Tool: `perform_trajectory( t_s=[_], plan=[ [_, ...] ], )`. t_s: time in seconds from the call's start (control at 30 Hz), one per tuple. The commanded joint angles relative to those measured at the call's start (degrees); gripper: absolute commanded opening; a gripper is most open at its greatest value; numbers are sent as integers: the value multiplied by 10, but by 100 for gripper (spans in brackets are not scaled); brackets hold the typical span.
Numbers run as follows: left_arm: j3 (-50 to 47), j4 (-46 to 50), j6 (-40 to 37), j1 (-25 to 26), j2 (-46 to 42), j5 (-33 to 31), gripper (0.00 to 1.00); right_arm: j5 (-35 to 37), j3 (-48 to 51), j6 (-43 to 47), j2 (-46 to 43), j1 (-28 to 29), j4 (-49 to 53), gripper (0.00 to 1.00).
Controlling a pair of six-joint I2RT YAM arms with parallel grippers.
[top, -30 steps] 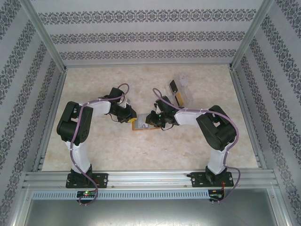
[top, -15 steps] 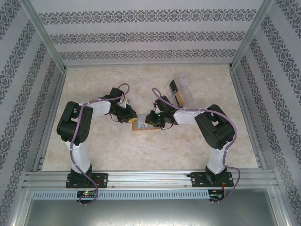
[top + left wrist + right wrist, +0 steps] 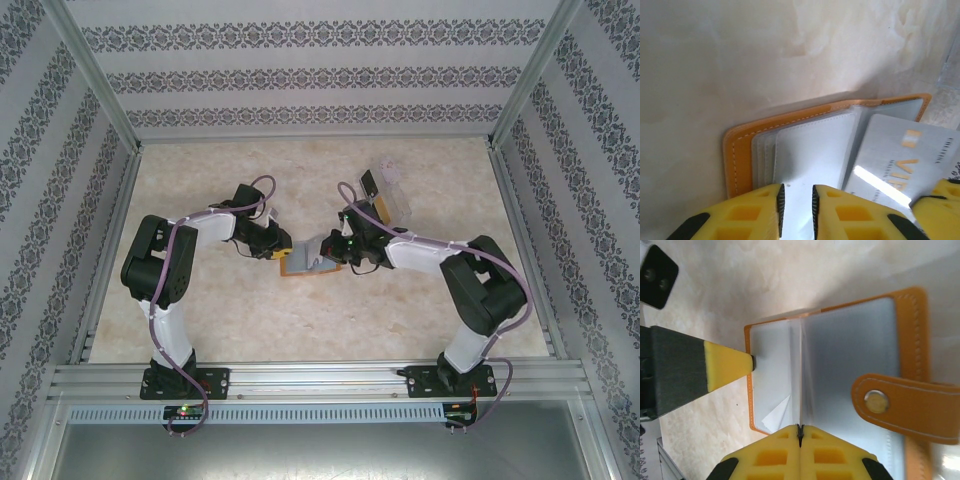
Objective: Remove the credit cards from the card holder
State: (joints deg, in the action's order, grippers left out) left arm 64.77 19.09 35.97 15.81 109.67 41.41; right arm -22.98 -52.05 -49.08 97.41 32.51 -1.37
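Orange card holder (image 3: pixel 910 315) (open), hands (image 3: pixel 800 432) at edges.

Orange card holder (image 3: pixel 740 142) lies open mid-table, a silver credit card (image 3: pixel 895 160) sliding from its clear pockets.

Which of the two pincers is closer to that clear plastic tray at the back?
Right. The right pincer is at the orange card holder, just before the clear plastic tray; the left pincer is farther left.

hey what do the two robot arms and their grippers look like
Both arms, the left arm and the right arm, have white links with bulky black joints, black bolted bases and a pale lilac cable looping along each. The left gripper and right gripper have yellow fingers with moulded recesses and black patches.
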Motion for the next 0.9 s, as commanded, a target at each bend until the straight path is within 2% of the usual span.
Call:
perform_trajectory(
  t_s=[0.0,0.13,0.27,0.33,0.47,0.57,0.67,0.77,0.87],
  plan=[
    [18,11,-15,5,-20,-1,28,-28,13,43,-32,-9,-5,0],
    [19,-21,-4,2,-47,13,38,-94,30,42,-65,-33,-59,0],
    [6,-90,34,-5,-82,66,60,-146,37,25,-87,-58,-106,0],
    [-2,-132,51,-6,-100,92,68,-173,40,8,-93,-72,-132,0],
    [-13,-226,99,-6,-112,146,75,-224,39,-31,-99,-93,-190,0],
    [-18,-301,149,-5,-111,183,76,-250,35,-58,-100,-101,-225,0],
    [-17,-343,178,-6,-110,205,72,-267,31,-88,-99,-108,-262,0],
    [-14,-362,193,-6,-116,215,62,-271,21,-99,-95,-110,-269,0],
    [-8,-371,204,-6,-121,218,47,-272,16,-109,-93,-111,-273,0]
  ],
)
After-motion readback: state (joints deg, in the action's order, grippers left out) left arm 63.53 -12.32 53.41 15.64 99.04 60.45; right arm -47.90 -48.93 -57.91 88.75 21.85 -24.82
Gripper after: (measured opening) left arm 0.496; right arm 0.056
